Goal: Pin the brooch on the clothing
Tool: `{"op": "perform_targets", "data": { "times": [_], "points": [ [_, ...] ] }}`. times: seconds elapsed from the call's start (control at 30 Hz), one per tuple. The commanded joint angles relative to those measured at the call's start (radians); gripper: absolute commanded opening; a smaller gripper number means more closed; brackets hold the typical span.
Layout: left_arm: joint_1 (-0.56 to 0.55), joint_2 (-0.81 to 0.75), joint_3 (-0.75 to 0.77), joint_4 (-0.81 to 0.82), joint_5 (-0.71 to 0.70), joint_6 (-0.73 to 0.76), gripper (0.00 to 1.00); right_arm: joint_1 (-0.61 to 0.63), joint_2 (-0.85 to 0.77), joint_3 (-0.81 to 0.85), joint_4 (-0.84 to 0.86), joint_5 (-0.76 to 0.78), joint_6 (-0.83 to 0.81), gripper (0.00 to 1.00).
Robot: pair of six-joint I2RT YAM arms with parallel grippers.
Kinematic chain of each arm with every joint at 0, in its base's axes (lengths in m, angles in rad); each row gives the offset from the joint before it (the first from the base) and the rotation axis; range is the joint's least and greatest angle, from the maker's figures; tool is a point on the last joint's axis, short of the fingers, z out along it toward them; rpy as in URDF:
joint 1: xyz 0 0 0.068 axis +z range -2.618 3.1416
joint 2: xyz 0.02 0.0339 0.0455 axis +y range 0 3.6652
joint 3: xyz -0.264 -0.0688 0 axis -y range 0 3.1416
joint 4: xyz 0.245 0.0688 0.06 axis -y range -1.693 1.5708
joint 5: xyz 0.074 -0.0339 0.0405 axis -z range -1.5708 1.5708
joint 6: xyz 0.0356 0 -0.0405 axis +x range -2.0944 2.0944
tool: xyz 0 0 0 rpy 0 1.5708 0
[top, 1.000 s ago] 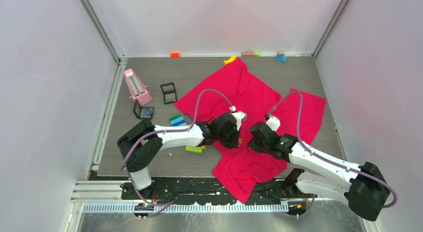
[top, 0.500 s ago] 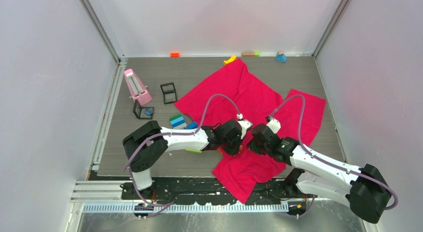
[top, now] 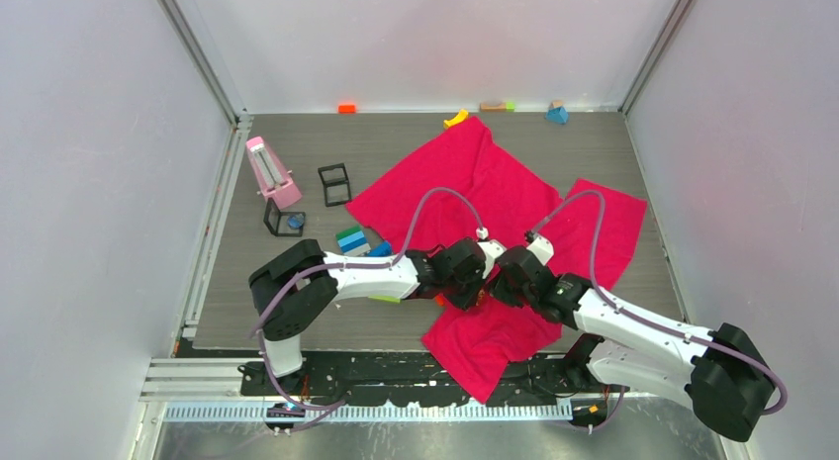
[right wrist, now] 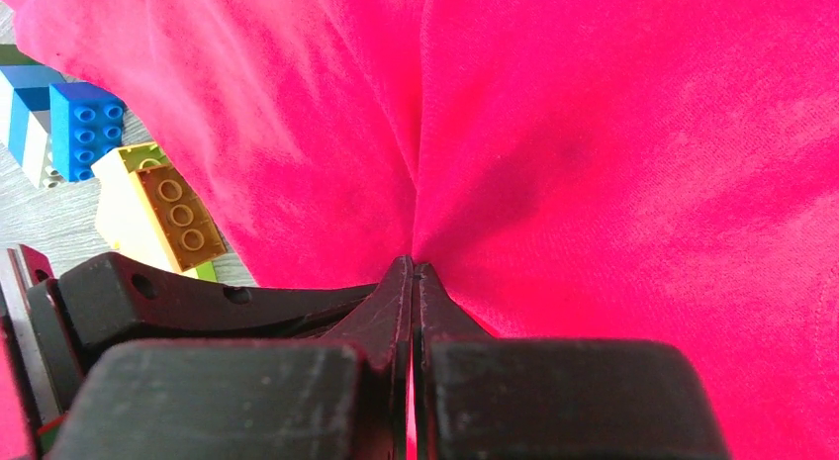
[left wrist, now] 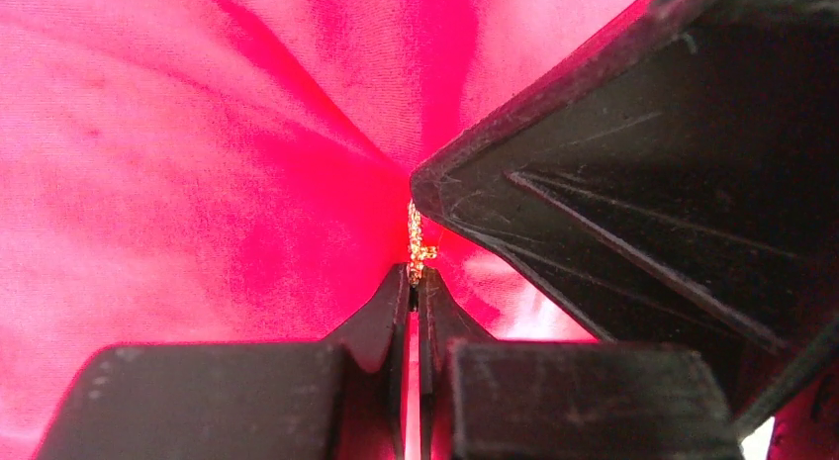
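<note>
The clothing (top: 495,183), a crimson-red shirt, lies spread over the middle and right of the table. My left gripper (top: 475,286) and right gripper (top: 502,282) meet tip to tip over its lower part. In the left wrist view the left gripper (left wrist: 416,278) is shut on the brooch (left wrist: 419,237), of which only a tiny gold glittering bit shows against the red fabric (left wrist: 198,134). The right gripper's black fingers (left wrist: 643,183) press in beside it. In the right wrist view the right gripper (right wrist: 412,268) is shut on a pinched fold of the shirt (right wrist: 594,134).
Toy bricks lie left of the shirt: a blue and green stack (top: 350,238), a yellow-green one (top: 386,299), also seen as blue (right wrist: 87,124) and yellow (right wrist: 173,218). A pink wedge-shaped object (top: 272,173) and black frame cubes (top: 334,183) stand at the left. Small blocks (top: 557,113) line the back wall.
My left gripper has moved right and slightly toward the near edge, and now meets the right gripper. The right gripper has shifted slightly left, drawing the shirt's fold with it.
</note>
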State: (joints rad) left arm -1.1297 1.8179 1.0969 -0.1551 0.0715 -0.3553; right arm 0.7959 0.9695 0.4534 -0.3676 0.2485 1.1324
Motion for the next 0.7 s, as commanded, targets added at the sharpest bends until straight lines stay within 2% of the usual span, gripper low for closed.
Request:
{"op": "perform_targets", "data": {
  "times": [0.0,0.3,0.67],
  "points": [
    [-0.011,0.006,0.035,0.01,0.001,-0.001,0.0,-0.002,0.003,-0.006,0.079,-0.007,0.022,0.01],
    [-0.011,-0.005,0.024,0.056,0.011,-0.053,0.0,-0.001,0.037,-0.027,0.109,-0.027,0.03,0.01],
    [-0.01,-0.022,-0.011,0.189,0.045,-0.172,0.0,-0.001,0.08,-0.04,0.122,-0.028,0.036,0.01]
  ]
}}
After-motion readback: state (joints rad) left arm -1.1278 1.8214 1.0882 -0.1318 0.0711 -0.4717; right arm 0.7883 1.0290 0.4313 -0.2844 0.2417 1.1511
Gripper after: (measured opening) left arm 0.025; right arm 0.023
